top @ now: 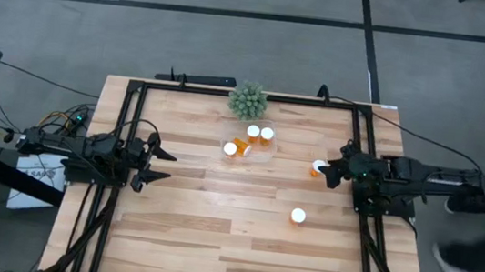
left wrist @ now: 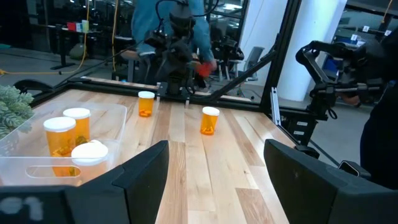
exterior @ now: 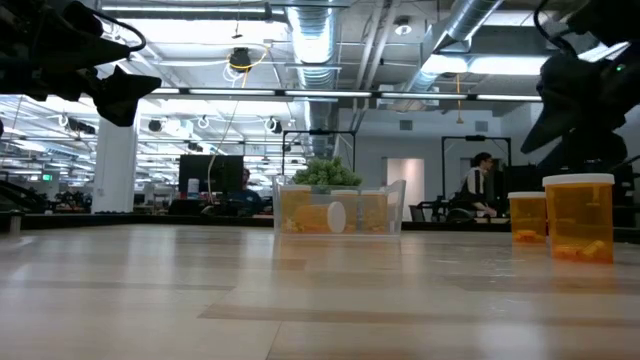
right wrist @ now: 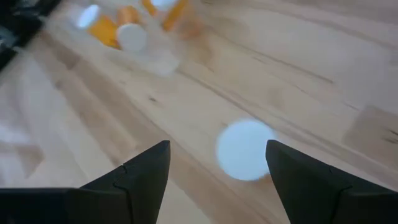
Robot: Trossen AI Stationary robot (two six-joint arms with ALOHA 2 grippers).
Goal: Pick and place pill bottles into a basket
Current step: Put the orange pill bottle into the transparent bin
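Observation:
The clear basket (top: 250,152) stands at the table's far middle and holds four orange pill bottles with white caps (top: 253,132) (top: 266,136) (top: 232,149); it also shows in the left wrist view (left wrist: 112,115). One bottle (top: 316,167) stands on the wood by my right gripper (top: 327,174). That gripper is open and hovers above the bottle's white cap (right wrist: 245,157), one finger on each side, touching nothing. Another bottle (top: 297,216) stands upright nearer the front edge. My left gripper (top: 162,165) is open and empty at the table's left.
A spiky green plant (top: 247,100) stands just beyond the basket at the far edge. Black frame rails (top: 123,141) run along the table's left, right and far sides. A person stands off the table's right side (top: 466,262).

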